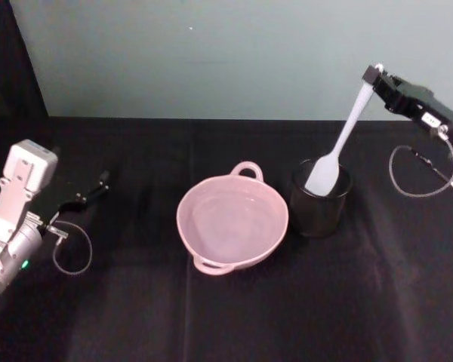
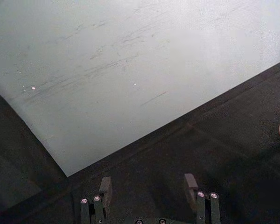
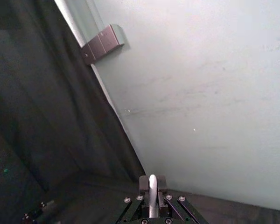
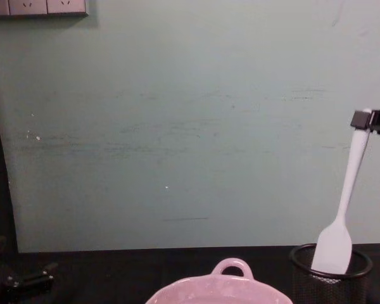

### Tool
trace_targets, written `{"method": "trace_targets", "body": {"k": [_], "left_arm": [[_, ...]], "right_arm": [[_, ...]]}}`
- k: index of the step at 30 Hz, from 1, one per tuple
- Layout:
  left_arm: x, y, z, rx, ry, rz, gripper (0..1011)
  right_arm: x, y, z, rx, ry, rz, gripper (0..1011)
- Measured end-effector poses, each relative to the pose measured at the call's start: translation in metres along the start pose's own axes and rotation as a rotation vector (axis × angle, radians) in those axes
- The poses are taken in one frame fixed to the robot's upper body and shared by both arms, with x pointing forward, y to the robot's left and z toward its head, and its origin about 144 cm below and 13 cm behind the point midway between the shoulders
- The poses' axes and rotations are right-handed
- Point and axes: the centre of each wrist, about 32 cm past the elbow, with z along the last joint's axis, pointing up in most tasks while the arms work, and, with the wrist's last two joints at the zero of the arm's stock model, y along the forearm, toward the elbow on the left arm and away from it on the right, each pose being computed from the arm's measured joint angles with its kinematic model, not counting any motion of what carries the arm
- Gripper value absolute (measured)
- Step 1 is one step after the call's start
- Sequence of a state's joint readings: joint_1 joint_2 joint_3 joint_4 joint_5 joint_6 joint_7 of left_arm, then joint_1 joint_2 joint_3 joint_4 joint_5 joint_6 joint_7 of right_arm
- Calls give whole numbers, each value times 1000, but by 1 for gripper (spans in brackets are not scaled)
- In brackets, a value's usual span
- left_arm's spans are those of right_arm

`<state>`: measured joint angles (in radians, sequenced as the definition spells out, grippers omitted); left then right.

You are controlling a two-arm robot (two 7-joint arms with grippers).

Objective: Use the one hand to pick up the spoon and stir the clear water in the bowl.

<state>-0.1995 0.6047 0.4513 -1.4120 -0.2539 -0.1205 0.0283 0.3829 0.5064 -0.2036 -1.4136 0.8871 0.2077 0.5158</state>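
Note:
The long white spoon (image 1: 338, 151) stands tilted, its broad blade just entering the black wire-mesh cup (image 1: 320, 202). My right gripper (image 1: 374, 75) is shut on the tip of the spoon's handle, high at the right; in the chest view the spoon (image 4: 343, 209) hangs from the right gripper (image 4: 362, 120) over the cup (image 4: 330, 273). In the right wrist view the handle tip (image 3: 152, 195) sits between the closed fingers. The pale pink bowl (image 1: 232, 220) with clear water sits mid-table, left of the cup. My left gripper (image 1: 90, 193) rests open at the far left.
A black cloth covers the table (image 1: 226, 317), with a pale green wall (image 1: 211, 53) behind. Grey cable loops hang by each wrist. The bowl's rim (image 4: 210, 292) shows at the bottom of the chest view. A wall socket plate (image 4: 38, 6) is at the top left.

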Motion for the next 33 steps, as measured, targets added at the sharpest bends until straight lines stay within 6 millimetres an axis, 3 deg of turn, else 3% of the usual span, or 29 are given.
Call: {"method": "trace_targets", "body": {"k": [12, 33], "left_arm": [[0, 0, 0, 0, 0, 0, 1011], [0, 0, 0, 0, 0, 0, 1011]], "right_arm": [[14, -4, -24, -46, 38, -11, 108], [24, -1, -41, -75, 78, -27, 108]]}}
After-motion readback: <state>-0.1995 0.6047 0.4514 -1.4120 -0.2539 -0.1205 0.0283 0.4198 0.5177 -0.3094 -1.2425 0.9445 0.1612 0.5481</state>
